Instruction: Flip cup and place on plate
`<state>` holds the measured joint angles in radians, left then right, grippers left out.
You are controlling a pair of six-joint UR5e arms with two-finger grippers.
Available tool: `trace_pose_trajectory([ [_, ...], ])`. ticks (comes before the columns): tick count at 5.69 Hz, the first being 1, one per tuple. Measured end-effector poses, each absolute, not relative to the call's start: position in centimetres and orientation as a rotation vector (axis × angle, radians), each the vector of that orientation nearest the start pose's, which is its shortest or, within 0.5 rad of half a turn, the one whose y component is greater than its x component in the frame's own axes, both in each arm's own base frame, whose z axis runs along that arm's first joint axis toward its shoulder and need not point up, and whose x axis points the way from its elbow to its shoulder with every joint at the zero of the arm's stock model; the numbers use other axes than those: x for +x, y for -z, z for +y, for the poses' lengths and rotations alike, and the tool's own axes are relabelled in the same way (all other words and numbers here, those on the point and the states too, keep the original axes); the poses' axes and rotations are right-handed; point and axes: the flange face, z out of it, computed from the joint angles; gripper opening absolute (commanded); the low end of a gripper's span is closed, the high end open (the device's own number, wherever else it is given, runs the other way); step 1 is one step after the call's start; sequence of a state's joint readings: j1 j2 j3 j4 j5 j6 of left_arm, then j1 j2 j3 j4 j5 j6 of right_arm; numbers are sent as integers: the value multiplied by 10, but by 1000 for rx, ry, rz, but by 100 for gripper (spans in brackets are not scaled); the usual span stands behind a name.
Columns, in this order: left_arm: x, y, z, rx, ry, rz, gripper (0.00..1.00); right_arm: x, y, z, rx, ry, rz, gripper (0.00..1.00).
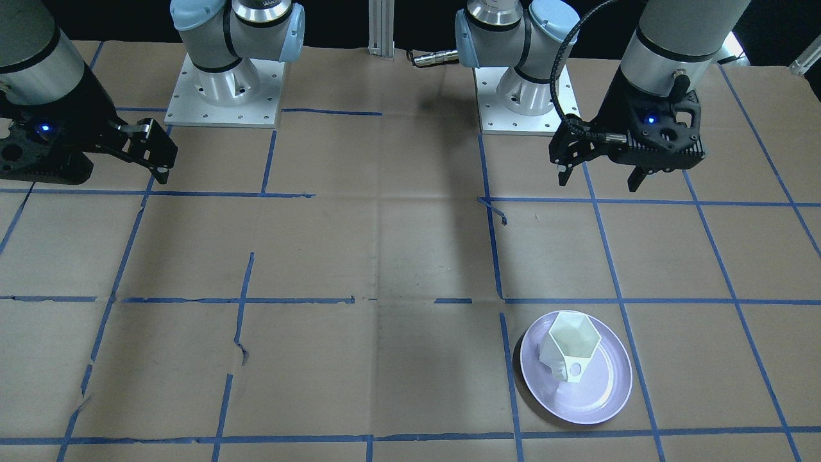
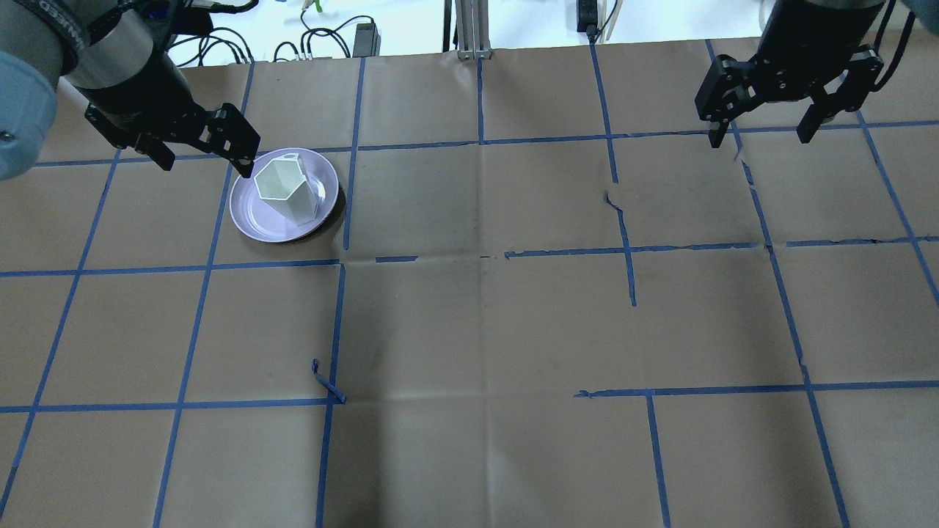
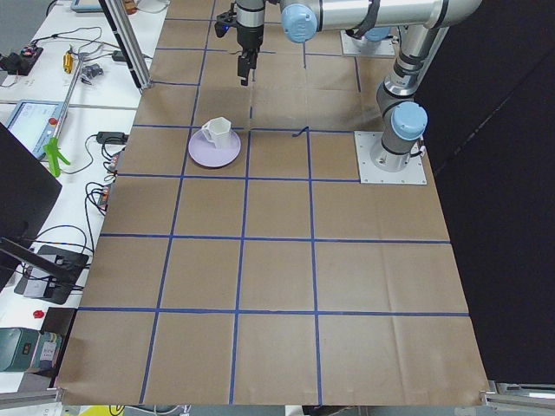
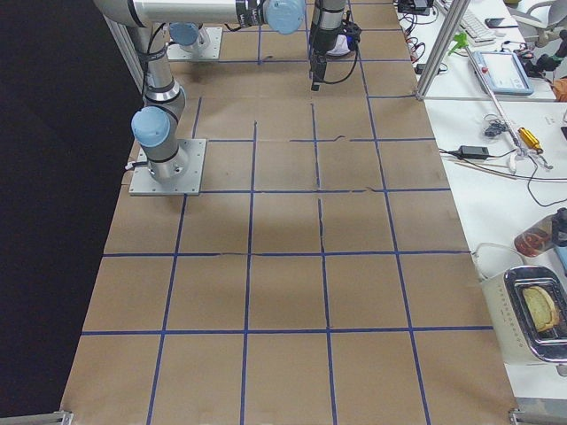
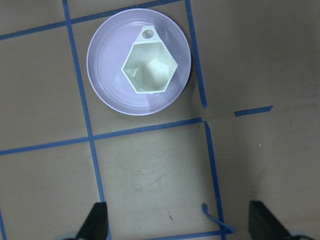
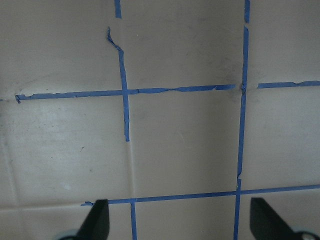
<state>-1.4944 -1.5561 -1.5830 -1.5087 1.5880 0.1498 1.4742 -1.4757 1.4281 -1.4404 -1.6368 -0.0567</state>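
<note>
While both arms hang above the table (image 2: 477,330), the cup (image 1: 573,346) stands upright on the plate (image 1: 600,394), its hexagonal mouth facing up and its boxy handle turned toward the plate's rim on the side away from the robot. The white faceted mug sits near the middle of the pale lavender dish, which lies on the robot's left half of the brown paper surface gridded with blue tape. The left gripper (image 2: 205,166) hovers clear of the cup on the robot's side of the plate, its two fingers spread wide with nothing between them; the left wrist view looks straight down into the cup's hollow. The right gripper (image 2: 759,138) hangs over the far right portion of the table, well apart from cup and plate, its fingers likewise parted and holding nothing.
</note>
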Motion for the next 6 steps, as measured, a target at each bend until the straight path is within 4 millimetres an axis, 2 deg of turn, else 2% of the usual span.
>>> trace_pose_trajectory([
  [2, -123, -511, -500, 3, 96, 3158, 99, 76, -497, -533, 59, -138, 3198, 100],
  [4, -151, -508, -517, 9, 71, 3153, 99, 76, -497, -533, 59, -140, 3199, 100],
  [6, -158, -498, -520, 21, 40, 3149, 99, 76, -497, -533, 59, -140, 3198, 100],
])
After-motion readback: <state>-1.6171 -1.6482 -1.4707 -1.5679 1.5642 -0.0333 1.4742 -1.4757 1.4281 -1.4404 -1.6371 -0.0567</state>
